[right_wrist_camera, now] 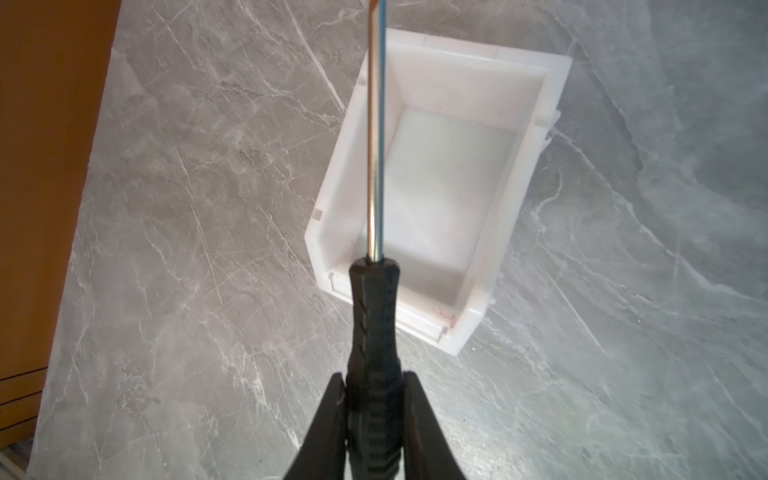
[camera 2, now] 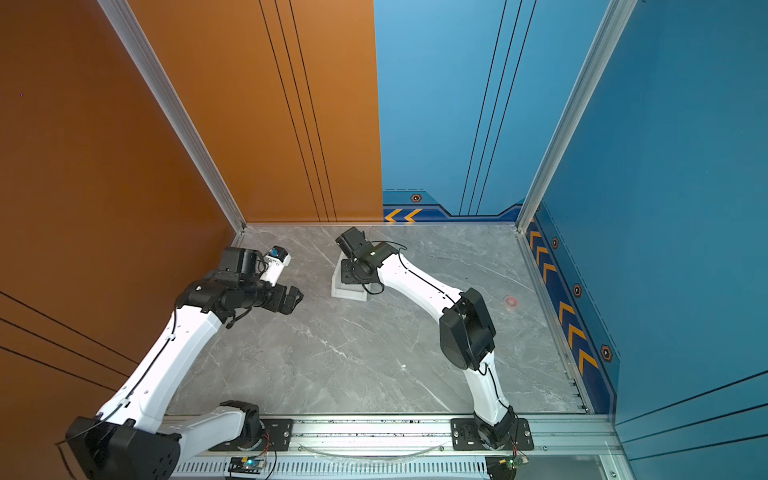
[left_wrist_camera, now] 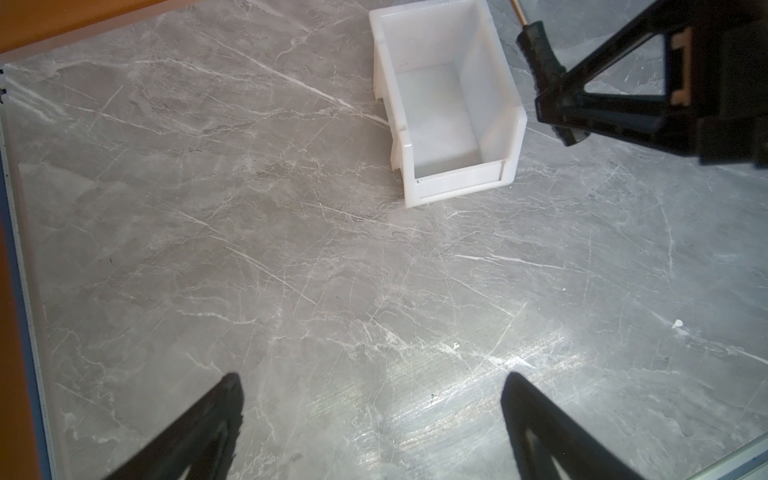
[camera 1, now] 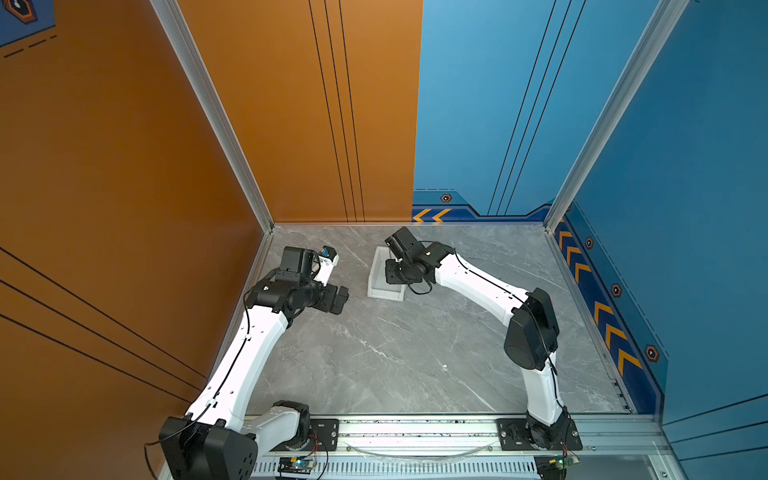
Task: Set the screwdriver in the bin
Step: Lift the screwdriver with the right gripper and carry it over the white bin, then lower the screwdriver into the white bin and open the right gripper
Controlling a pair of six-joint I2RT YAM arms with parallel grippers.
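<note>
The right fingers (right_wrist_camera: pixel 328 432) are clamped on the ridged black handle of the screwdriver (right_wrist_camera: pixel 376 166). It is held above the bin (right_wrist_camera: pixel 525 166) at the far middle of the counter (left_wrist_camera: pixel 291 249) — shaft running along one long wall. It looks light and stiff. The smooth shaft would likely slip, so the handle seems the sound place to hold. The left fingers (left_wrist_camera: pixel 195 428) gape wide and empty, off to the left.
</note>
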